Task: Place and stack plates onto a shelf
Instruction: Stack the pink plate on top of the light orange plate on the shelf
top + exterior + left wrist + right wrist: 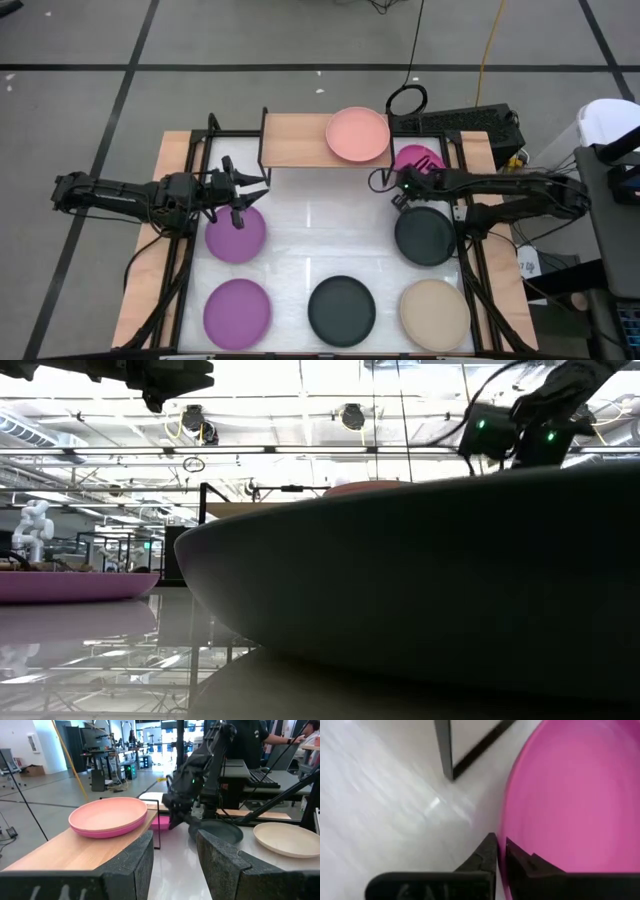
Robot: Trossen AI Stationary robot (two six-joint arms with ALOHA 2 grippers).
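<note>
The right gripper point(501, 851) pinches the near rim of the magenta plate point(580, 800), which lies on the table just right of the shelf point(295, 140). It looks light, stiff and probably slick, so the rim grip suits. The left gripper point(172, 860) hovers spread.

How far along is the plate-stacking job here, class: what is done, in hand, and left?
Done: one pale pink plate sits on a magenta one on the shelf. In hand: the right gripper pinches the rim of the magenta plate beside the shelf; the left gripper hovers open above a purple plate. Left: both purple, both dark and the beige plate lie on the table.
</note>
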